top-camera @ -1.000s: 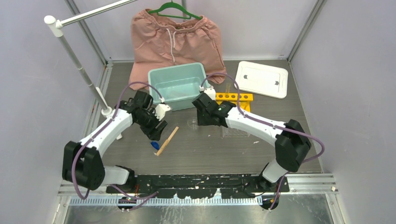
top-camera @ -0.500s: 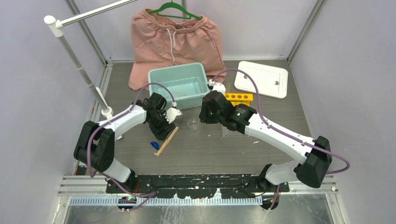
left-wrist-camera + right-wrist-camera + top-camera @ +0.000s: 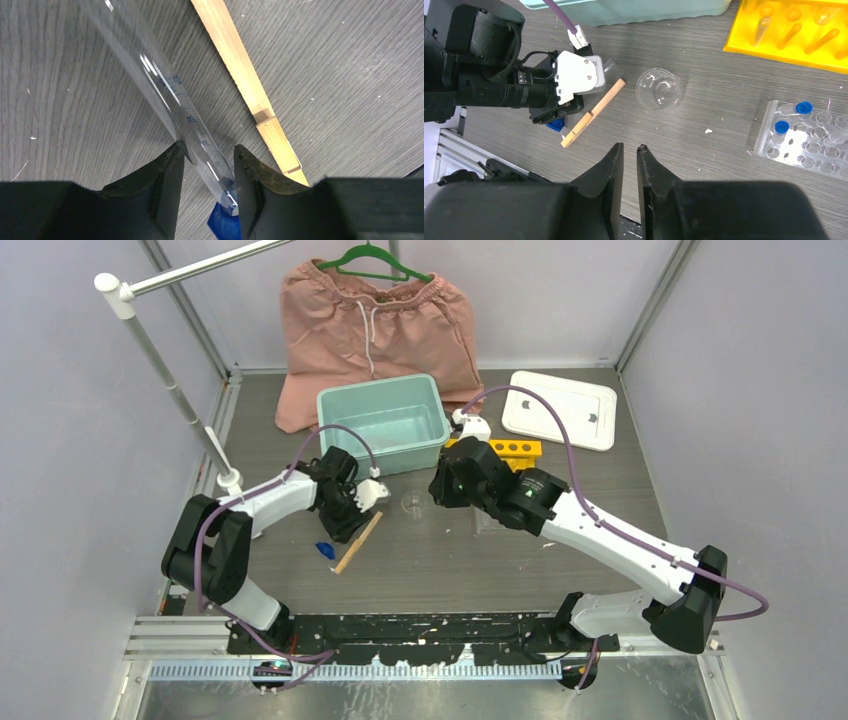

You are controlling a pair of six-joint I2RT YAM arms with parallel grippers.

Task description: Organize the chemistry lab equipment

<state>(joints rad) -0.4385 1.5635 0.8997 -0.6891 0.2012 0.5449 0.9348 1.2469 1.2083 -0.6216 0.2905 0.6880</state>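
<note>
A clear graduated tube [image 3: 165, 90] with a blue cap [image 3: 225, 225] lies on the table beside the wooden stick [image 3: 240, 75]. My left gripper [image 3: 206, 146] is down over the tube. Its jaws straddle the capped end, open a little wider than the tube, which runs slantwise between them. From above, the left gripper [image 3: 347, 524] hides most of the tube; the blue cap [image 3: 325, 550] shows by the stick [image 3: 358, 543]. My right gripper [image 3: 630, 147] hovers above the table, all but shut and holding nothing. The tiny beaker [image 3: 659, 90] stands ahead of it.
The yellow rack [image 3: 794, 35] and the clear rack [image 3: 809, 145] with blue-capped tubes sit to the right. The teal bin [image 3: 375, 386] stands behind the arms, its white lid [image 3: 560, 410] lies at the back right, and pink shorts [image 3: 370, 320] hang behind. A pole stand [image 3: 170, 380] rises at the left.
My left gripper moved right and down onto the tube, its jaws narrowing. The right arm swung its elbow out to the right and its jaws closed to a slit.
</note>
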